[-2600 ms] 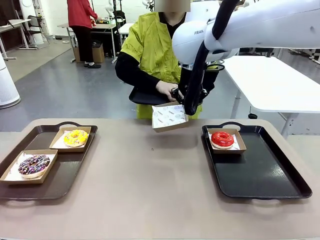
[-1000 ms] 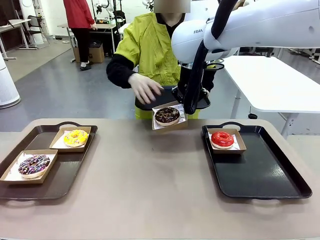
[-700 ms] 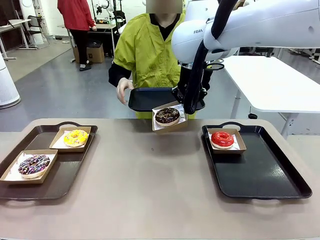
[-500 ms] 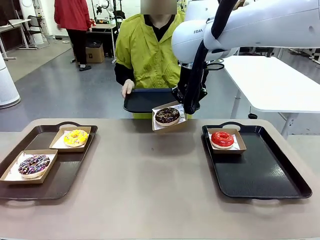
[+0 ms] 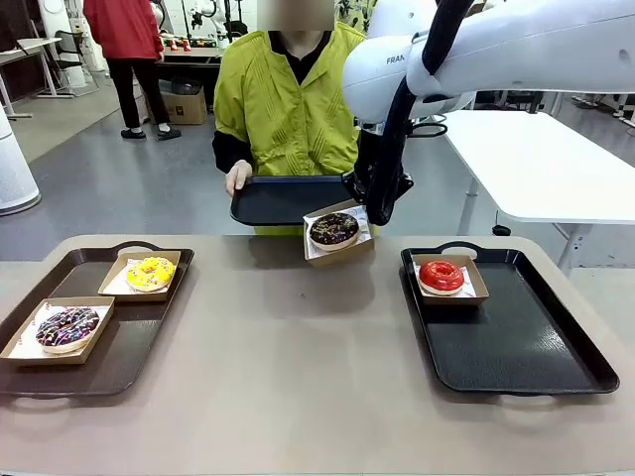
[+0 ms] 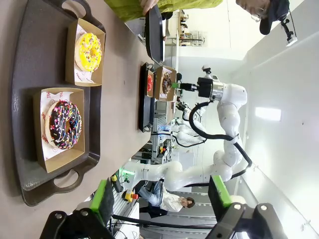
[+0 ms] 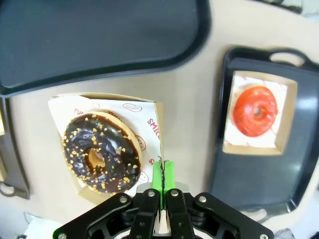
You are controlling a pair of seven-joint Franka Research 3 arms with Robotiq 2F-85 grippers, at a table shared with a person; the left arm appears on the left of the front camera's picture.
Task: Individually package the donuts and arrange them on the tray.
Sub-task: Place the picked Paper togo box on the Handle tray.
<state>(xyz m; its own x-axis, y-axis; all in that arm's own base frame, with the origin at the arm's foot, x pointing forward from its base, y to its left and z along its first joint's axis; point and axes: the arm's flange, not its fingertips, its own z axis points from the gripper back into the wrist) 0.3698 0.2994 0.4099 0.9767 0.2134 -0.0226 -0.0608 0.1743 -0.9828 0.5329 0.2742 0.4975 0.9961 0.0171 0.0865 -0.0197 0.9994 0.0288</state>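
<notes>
Right gripper (image 7: 162, 175), bottom centre of its wrist view, is clenched w/ green pads pressed together on the edge of a shallow cardboard box (image 7: 149, 107); in the front view the same gripper (image 5: 363, 207) hangs above centre of frame, holding that box (image 5: 340, 247) tilted over the table's far edge. Dark chocolate donut (image 7: 101, 152) w/ light crumbs sits in the box just left of the pads, on white paper w/ red print too partial to read. Letters "FRA" show on the right arm (image 5: 516, 45), upper right of the front view.

Left gripper (image 6: 162, 201), bottom of its wrist view, is spread wide, nothing between the pads.

Front view, lower left: chocolate donut w/ coloured sprinkles (image 5: 66, 327) and, behind it, yellow donut (image 5: 150, 273), each boxed on the left tray (image 5: 109, 372). Right of centre: red donut (image 5: 442, 276), boxed, at the far end of the right tray (image 5: 521, 347), near the held box.

Behind the table, a person in a yellow-green top holds a third tray (image 5: 278, 198), one hand (image 5: 237, 178) on its left rim.
</notes>
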